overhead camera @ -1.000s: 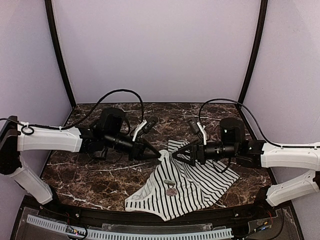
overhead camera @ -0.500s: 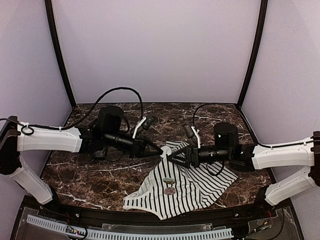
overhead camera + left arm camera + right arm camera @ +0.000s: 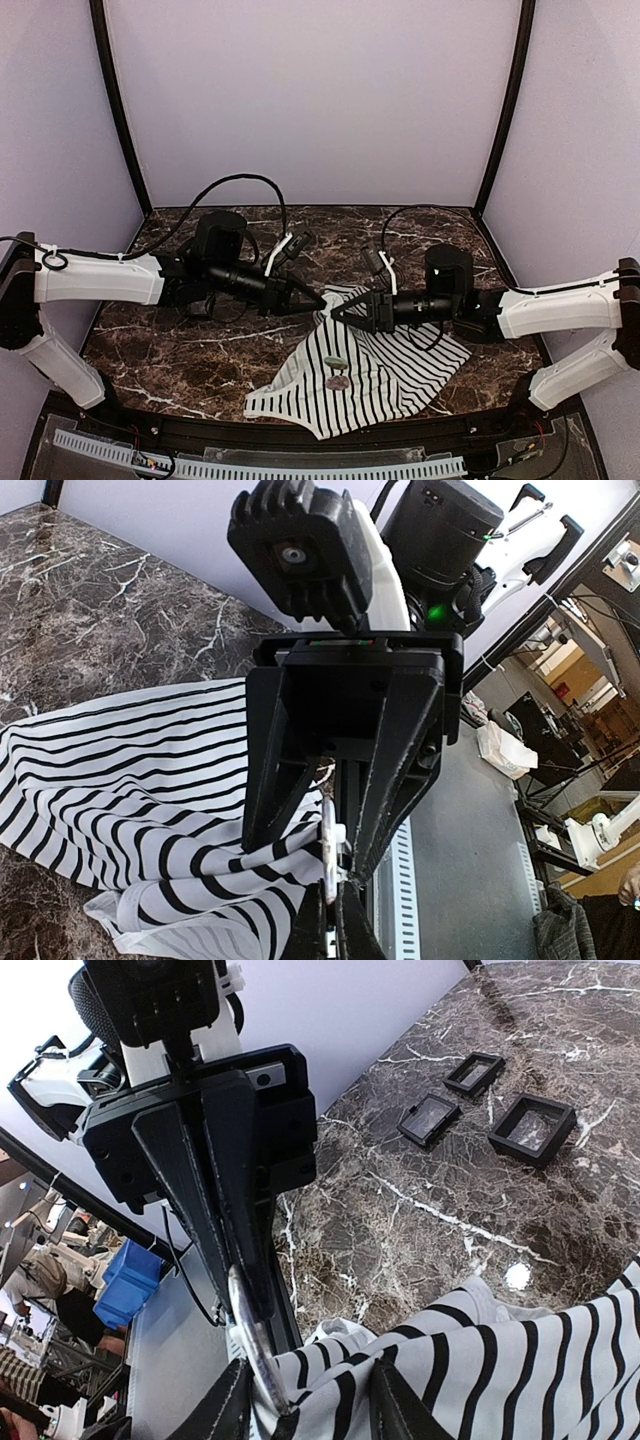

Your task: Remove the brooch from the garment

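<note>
Where the garment (image 3: 385, 372) peaks at its far corner, the left gripper (image 3: 319, 303) clamps it; the right gripper (image 3: 336, 313), jaws apart, straddles that fold.

right end effector (image 3: 334, 313) advanced, jaws apparently narrower

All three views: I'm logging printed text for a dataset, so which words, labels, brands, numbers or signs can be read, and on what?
No readable text in any view.
The garment: black stripes only, no tag or print showing.
The small black boxes: unmarked.
The room clutter beyond the table in the wrist views: too blurred to read.
</note>
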